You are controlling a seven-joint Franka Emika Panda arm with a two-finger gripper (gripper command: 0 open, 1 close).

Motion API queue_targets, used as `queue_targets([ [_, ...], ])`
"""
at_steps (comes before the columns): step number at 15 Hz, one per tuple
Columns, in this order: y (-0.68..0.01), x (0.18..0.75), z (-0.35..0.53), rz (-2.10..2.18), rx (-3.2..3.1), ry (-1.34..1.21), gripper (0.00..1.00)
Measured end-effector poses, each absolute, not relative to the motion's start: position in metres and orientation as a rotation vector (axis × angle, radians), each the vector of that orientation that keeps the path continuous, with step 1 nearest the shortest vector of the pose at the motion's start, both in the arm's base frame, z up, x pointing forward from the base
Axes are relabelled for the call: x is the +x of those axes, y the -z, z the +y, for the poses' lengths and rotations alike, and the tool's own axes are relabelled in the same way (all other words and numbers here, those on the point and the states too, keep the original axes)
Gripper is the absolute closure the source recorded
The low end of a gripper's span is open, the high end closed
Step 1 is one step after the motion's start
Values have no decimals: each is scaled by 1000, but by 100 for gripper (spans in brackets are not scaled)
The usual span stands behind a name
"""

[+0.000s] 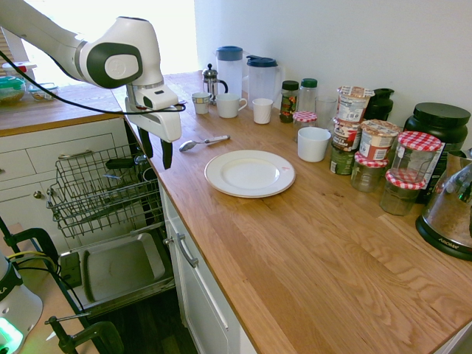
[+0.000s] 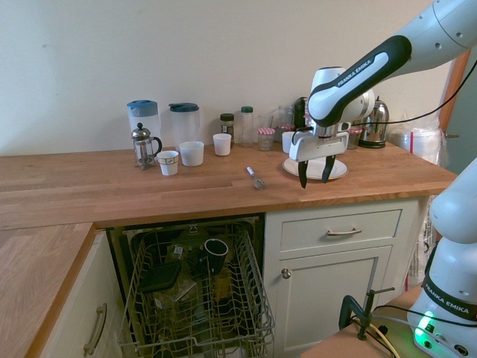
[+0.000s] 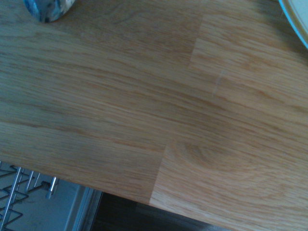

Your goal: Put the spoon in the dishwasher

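At upper centre-left of the first exterior view, on the wooden countertop [image 1: 310,243], the spoon [image 1: 189,145] is seen lying flat, bowl toward the front edge; shiny metal, rounded bowl, slim handle with pale section. Just beside it, the white plate [image 1: 251,174]: round, smooth, glossy, thin rim line. Two-finger gripper [image 1: 156,151] above counter's front edge, fingers spread wide, nothing held. Countertop is smooth, striped-grain wood, joined strips. At lower left, dishwasher [image 1: 88,193] opened, wire rack pulled out, dark mug [image 2: 216,252] already loaded; door's inner panel [image 1: 122,267] flat, grey. Access judged ready, spoon not yet grasped; grasp, carry and release into rack are left to be done.
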State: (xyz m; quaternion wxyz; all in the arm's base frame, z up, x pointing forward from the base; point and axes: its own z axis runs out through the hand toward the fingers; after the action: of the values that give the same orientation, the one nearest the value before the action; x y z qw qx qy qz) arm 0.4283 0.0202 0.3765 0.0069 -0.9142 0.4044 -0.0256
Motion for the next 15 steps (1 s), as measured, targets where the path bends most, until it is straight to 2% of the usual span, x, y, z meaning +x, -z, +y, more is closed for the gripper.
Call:
queue_targets([
  [7, -412, 462, 30, 1329, -2779, 176, 0],
  [15, -417, 573, 106, 1472, -2717, 215, 0],
])
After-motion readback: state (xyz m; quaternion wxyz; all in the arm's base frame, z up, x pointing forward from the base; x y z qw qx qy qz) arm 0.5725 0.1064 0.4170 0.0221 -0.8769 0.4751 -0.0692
